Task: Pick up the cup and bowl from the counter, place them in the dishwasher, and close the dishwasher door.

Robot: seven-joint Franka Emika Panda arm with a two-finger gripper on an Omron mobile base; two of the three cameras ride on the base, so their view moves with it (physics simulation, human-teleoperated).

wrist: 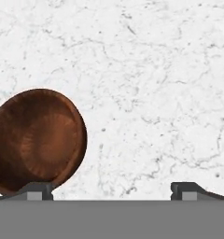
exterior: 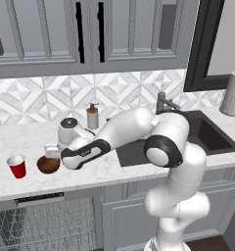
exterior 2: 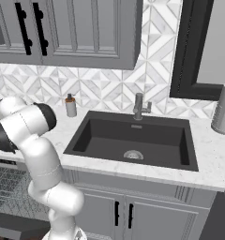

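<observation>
end effector (wrist: 111, 190) wide open, but the round dark brown wooden bowl (wrist: 35, 141) sits off-centre, so one finger could shove it

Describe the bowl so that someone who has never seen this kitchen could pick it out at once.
Start at the black sink set in the white marble counter, then follow the counter left, past the robot's hand. The bowl sits near the front edge, above the closed dishwasher. It is low, round and dark brown, unlike the taller red cup beside it.
</observation>
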